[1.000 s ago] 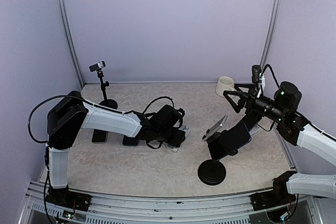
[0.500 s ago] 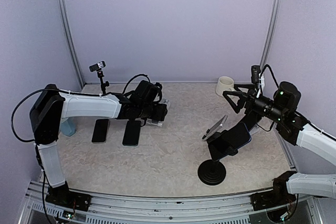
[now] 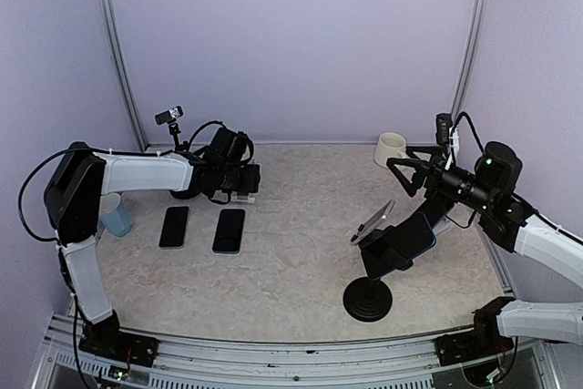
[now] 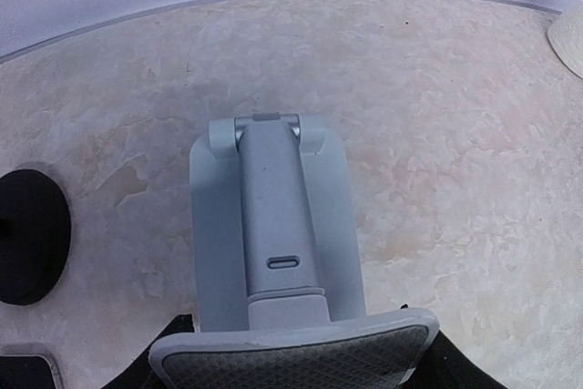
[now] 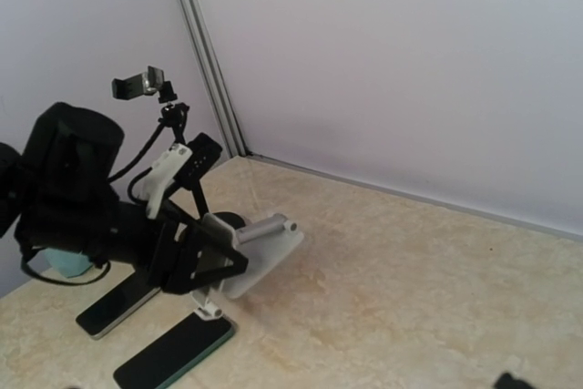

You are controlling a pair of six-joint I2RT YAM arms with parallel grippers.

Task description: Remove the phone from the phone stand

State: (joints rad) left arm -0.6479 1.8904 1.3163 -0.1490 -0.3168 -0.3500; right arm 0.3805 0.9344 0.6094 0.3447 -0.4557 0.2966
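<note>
Two phones (image 3: pixel 230 230) flat on the surface (image 3: pixel 301 252), side by side. Clamps the grey stand (image 4: pixel 273 225) in the left gripper (image 3: pixel 241 184) just behind them. Spreads the right gripper (image 3: pixel 401 177) wide, holding nothing, near the black stand (image 3: pixel 367 300).

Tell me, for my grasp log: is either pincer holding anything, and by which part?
The left pincer holds the grey folding stand by the side edges of its textured rest plate. The right pincer is open and holds nothing.
</note>
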